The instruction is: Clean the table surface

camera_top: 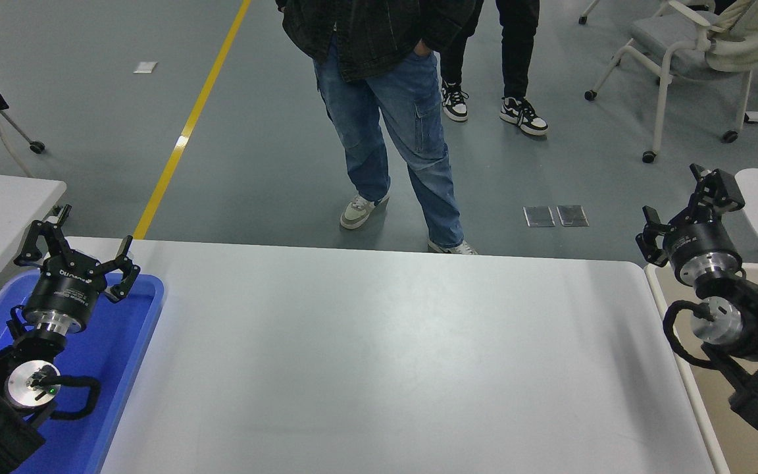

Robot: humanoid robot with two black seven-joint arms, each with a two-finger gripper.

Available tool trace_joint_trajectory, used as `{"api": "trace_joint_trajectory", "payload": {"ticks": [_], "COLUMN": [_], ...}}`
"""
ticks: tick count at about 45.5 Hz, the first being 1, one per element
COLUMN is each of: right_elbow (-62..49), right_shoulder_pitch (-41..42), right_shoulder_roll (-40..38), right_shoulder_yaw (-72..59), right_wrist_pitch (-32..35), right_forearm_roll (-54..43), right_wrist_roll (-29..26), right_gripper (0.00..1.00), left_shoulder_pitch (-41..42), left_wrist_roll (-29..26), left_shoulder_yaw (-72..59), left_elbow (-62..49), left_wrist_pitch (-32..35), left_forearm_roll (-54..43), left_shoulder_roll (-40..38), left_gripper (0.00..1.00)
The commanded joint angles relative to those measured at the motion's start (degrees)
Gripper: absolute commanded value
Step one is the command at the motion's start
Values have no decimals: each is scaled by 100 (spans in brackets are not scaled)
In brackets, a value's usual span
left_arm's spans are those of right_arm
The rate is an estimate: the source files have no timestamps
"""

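White and matte, the table surface (379, 355) fills the middle and lower part of the frame from left to right, with rounded far corners. No cloth, sponge or loose item shows on it.

At the lower left, the left gripper (76, 253) hangs above a blue tray (135, 342) that lies on the table's left end; its fingers are spread apart and hold nothing. At the right edge of the frame, the right gripper (688, 204) is raised above the far rim of a beige bin (675, 329) that stands just beside the table's right end. Its fingers point up and away, spread apart, also empty.

Beyond the table's far edge, at the top centre, a person in blue jeans (399, 125) stands on the grey floor, with a second person's legs in dark trousers (517, 46) behind. A wheeled chair (682, 39) sits at the upper right, and a yellow floor line (188, 125) runs diagonally at the upper left.

The tabletop looks stiff, flat and smooth, and probably a little slippery. It is a fixed surface to be wiped or cleared, not something to grasp. With both grippers empty and nothing visible to remove, the task looks close to done or waiting for a tool.
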Motion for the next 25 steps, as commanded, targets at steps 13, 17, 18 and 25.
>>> {"api": "trace_joint_trajectory", "payload": {"ticks": [13,17,18,25], "right_elbow": [4,4,4,4], "right_shoulder_pitch": [-60,-60,-60,-69], "right_shoulder_roll": [64,56,56,47], "right_shoulder_yaw": [12,12,12,3], "right_wrist_pitch": [5,5,5,5], "right_forearm_roll": [-1,-1,-1,-1], "right_wrist_roll": [34,34,34,34], "right_gripper": [98,98,98,98], "left_shoulder_pitch": [0,0,0,0], "left_wrist_roll": [0,0,0,0], "left_shoulder_yaw": [0,0,0,0], "left_elbow": [0,0,0,0], "left_wrist_pitch": [0,0,0,0], "left_forearm_roll": [0,0,0,0], "left_shoulder_roll": [0,0,0,0], "left_gripper": [100,100,100,100]}}
